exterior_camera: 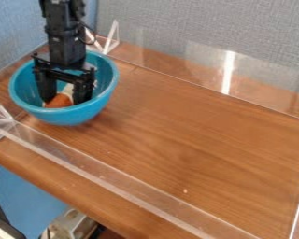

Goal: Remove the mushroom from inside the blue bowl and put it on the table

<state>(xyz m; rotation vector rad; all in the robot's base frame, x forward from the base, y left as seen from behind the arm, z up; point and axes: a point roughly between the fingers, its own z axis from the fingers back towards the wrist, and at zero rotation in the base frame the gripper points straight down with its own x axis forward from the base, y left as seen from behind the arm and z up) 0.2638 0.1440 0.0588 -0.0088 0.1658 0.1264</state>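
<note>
Tool (67, 84) wide, over the blue bowl (94, 110) at the worktop's (190, 140) left. Mushroom (60, 101) inside, near side. Centre fingers around it, clear of the wall; close gently, lift straight.

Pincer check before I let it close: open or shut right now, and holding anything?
Pincer: open, down inside the blue bowl around the mushroom, apparently not gripping it.

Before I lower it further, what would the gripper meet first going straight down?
Likely the mushroom, or the floor of the blue bowl beside it; depth between the gripper's fingers is unclear.
</note>
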